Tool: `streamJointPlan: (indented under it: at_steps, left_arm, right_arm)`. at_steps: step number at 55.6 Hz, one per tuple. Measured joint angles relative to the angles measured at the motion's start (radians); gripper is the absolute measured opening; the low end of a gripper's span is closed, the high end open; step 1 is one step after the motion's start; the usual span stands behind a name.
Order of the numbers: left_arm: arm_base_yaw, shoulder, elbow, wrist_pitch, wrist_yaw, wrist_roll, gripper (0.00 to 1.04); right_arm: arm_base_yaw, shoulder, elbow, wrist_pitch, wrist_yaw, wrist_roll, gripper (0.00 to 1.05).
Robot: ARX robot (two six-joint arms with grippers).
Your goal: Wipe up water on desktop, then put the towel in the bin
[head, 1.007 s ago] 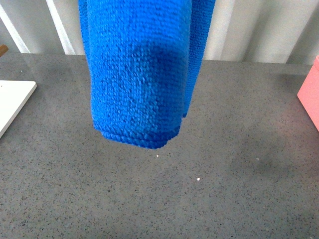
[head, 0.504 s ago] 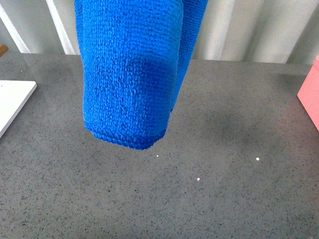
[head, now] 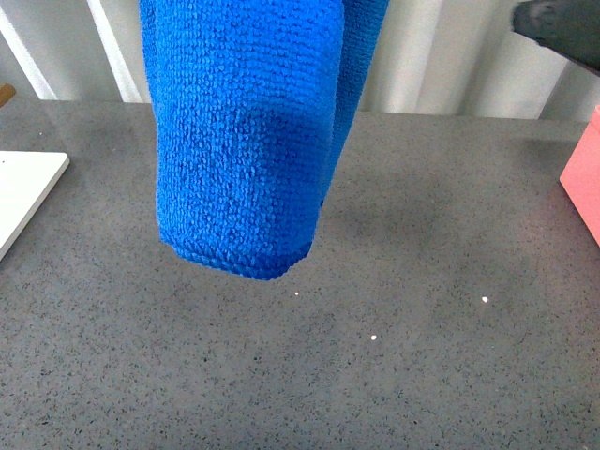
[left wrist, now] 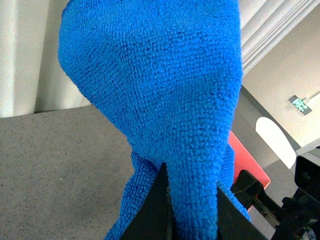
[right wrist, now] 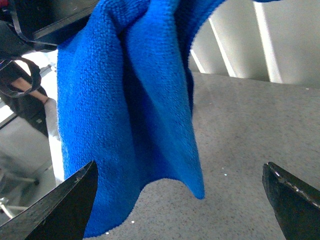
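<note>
One towel (head: 248, 141) hangs above one desktop (head: 422, 375).

Right hand (right wrist: 179, 167) matte black, tapered, wedge-shaped

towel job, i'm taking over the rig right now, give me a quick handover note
Left pincer: shut on the towel, which hangs lifted clear of the desktop.
Right pincer: open, empty, facing the hanging towel.
Done: towel is picked up. Whether wiping is finished cannot be told; a few tiny bright specks lie on the desktop, maybe droplets.
Left: check those specks, then drop the towel in the bin. A pink object at the desktop's right edge may be the bin; a white board lies at the left.
</note>
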Motion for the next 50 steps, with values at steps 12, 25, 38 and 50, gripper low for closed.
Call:
streamJointPlan:
  at_steps: [12,25,38,50]
  left_arm:
    - [0.0,0.0,0.0,0.0,0.0,0.0,0.05]
    - [0.0,0.0,0.0,0.0,0.0,-0.001,0.05]
    - [0.0,0.0,0.0,0.0,0.0,-0.001,0.05]
    - [0.0,0.0,0.0,0.0,0.0,-0.001,0.05]
  right_arm:
    - [0.077,0.127,0.061,0.129,-0.054,0.045,0.98]
    - [0.093,0.286,0.142,0.341,-0.105,0.149,0.98]
    - [0.13,0.442,0.26,0.568,-0.223,0.315,0.98]
    - [0.172,0.502,0.341,0.61,-0.22,0.385,0.98]
